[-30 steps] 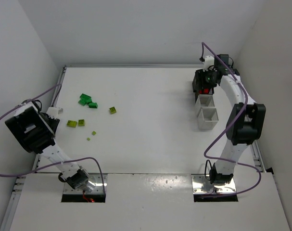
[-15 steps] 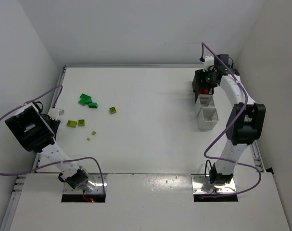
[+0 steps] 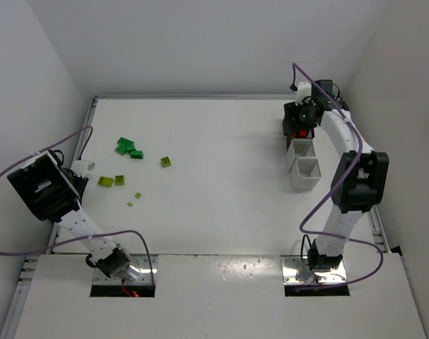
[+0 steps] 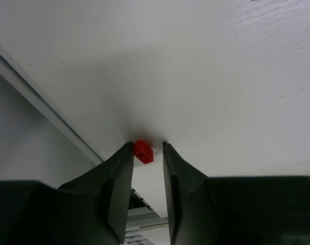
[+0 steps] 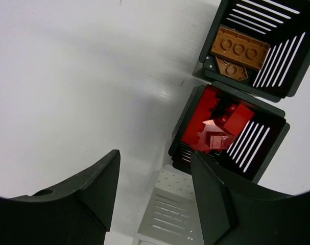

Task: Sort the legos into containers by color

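Note:
My left gripper [image 4: 147, 146] is down at the table near its left edge, seen in the top view [image 3: 87, 165]. Its jaws are narrowly open astride a tiny red lego [image 4: 143, 151] that touches the left finger, with a gap to the right one. Dark green legos [image 3: 127, 147] and lime-yellow legos [image 3: 111, 181] lie on the left half. My right gripper [image 5: 155, 153] is open and empty beside the bin row [image 3: 299, 116]. A black bin [image 5: 277, 148] holds red legos [image 5: 218, 127]. Another black bin [image 5: 297, 66] holds orange-brown legos [image 5: 240, 47].
Two white bins [image 3: 301, 150] [image 3: 305, 174] stand in the row nearer than the black ones; one shows in the right wrist view [image 5: 175, 209]. A metal rail [image 4: 42, 104] runs along the table's left edge close to my left gripper. Walls enclose the table on three sides.
My left gripper has gone slightly lower toward the table. The right arm has barely shifted over the black bins.

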Controlling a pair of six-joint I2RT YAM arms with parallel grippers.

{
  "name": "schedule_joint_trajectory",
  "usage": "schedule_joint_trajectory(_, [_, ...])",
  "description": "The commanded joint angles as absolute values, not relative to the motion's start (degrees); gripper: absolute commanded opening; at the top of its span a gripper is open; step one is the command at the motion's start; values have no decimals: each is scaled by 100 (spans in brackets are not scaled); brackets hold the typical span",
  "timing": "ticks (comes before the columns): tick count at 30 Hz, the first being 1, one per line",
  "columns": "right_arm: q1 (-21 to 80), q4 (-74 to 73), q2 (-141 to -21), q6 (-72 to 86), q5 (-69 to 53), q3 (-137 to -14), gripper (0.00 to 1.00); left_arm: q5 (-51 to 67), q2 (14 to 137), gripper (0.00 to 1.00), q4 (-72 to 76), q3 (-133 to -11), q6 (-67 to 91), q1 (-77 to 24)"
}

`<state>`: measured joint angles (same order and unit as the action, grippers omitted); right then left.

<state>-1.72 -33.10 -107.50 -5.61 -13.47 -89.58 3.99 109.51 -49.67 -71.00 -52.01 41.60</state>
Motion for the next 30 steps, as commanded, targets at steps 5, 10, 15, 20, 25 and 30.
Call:
schedule_joint_trajectory(5, [-70,-3182,-10608,-676,-1248,-9009,58,448,11092,28,-4904,-6987,-5265,4228])
schedule_joint_trajectory(10, [-18,-3182,-10608,-677,-1248,-9009,58,736,10873,12,-4904,-6864,-5265,4228])
schedule_joint_trajectory(15, [88,-3243,-10495,-625,-2370,-9009,57,2387,10023,4,-5720,-7022,-5563,4105])
schedule_joint_trajectory(20, [359,-3480,-10494,-264,-4603,-8807,57,4769,9203,1,-6608,-7567,-5318,3306])
schedule_joint_trajectory(25, [606,-2624,-10494,1058,-6194,-8271,57,6738,8544,0,-5500,-7410,-3821,2410])
schedule_joint_trajectory(30, [896,-242,-10616,3599,-7433,-7498,57,6763,7466,0,-2203,-6260,-1059,908])
